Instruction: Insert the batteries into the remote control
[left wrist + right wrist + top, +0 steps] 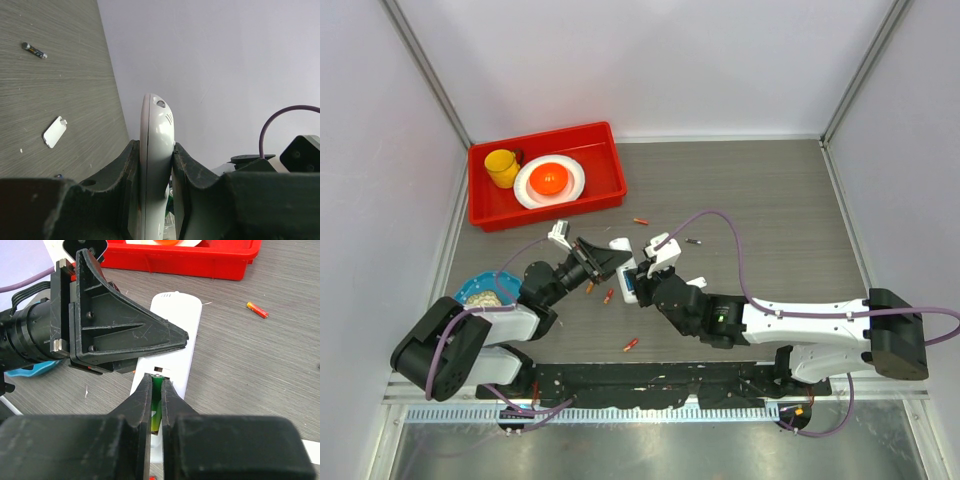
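My left fingers (131,167) were clamped on the remote control (156,130), held on edge mid-worktop (60,75) (its white cover piece (55,132) lay loose nearby). My right fingers (145,397) were nearly shut, pinching a green battery (156,407) right at the remote's slotted back. Other batteries (640,220) lay scattered around.

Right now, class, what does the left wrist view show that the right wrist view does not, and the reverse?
Only left wrist: a dark battery lying on the table. Only right wrist: the right hand shut on a green battery by the remote, the red bin, a red battery. Both: the remote clamped in the left hand, a white cover, and the table.
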